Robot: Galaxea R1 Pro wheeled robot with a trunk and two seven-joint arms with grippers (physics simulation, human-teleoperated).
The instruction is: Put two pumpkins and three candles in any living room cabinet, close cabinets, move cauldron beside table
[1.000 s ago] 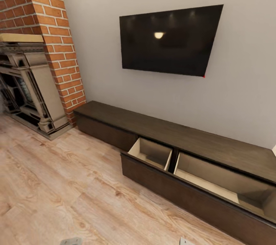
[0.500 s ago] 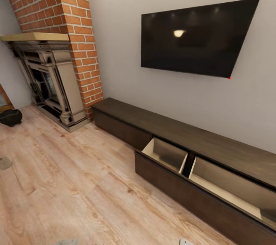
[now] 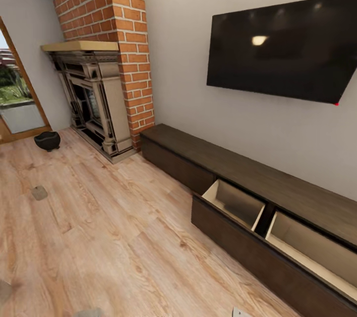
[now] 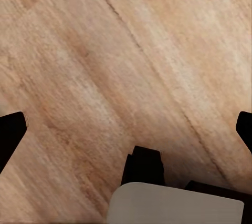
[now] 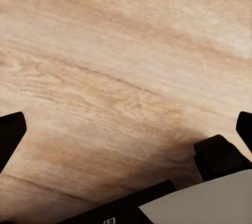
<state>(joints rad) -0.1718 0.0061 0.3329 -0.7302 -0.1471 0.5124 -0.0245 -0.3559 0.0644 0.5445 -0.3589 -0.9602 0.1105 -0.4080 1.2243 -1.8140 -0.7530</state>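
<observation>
We are facing the cabinet (image 3: 258, 208) at lower right, its drawers gaping for loading; the cauldron (image 3: 47, 140) is sitting at far left. Both grippers' fingers (image 4: 10, 129) are spread wide, holding nothing.

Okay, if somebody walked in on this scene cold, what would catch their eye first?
Probably the big black TV on the pale wall, and beneath it the long dark cabinet with its drawer pulled open, showing a beige inside. To the left, a red-brick chimney rises over an ornate fireplace, with the small black cauldron on the wood floor nearby.
</observation>
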